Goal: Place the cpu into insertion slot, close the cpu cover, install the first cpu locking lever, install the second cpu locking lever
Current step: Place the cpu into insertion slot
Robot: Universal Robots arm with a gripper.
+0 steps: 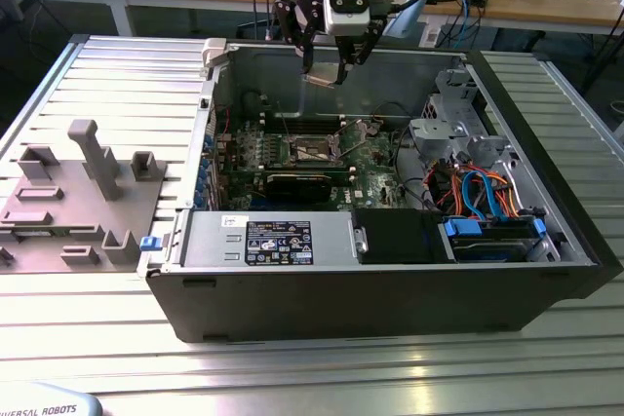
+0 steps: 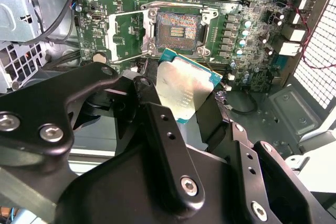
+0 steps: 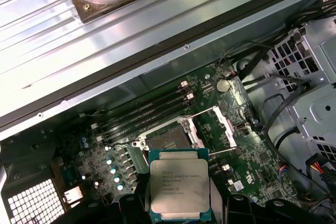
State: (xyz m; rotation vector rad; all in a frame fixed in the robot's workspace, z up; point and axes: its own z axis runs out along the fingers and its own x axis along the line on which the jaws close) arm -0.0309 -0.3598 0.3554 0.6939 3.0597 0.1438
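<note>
Starting big: looking at a slotted aluminium table [image 1: 292,377] carrying an open black computer case [image 1: 390,299], laid flat with the side panel off. Picked the insertion slot [image 1: 314,151], roughly mid-case, as the reference for everything else.

Way off from the insertion slot, past the case wall toward the exterior view's left, spotted a grey plastic fixture tray [image 1: 78,192] on that same table. Surrounding the insertion slot on all sides, got the green circuit board [image 1: 375,182]. Nearer the exterior camera than the slot, found a silver power supply box [image 1: 273,241]. Over to the exterior view's right of the slot, can see a bundle of blue and orange cables [image 1: 478,190].

Up above the insertion slot and clearly apart from it, can see the gripper [image 1: 327,73], with fingers [image 2: 212,121] clamped on opposite edges of the cpu [image 3: 180,190]. Leaves the cpu hanging in the air, metal top showing in both wrist views, not touching the slot and not seated.

Right beside the insertion slot, hinged at its rim, got the cpu cover [image 3: 227,127] flipped open. Checked the slot itself in both wrist views: bare, with a dark centre full of contacts.
</note>
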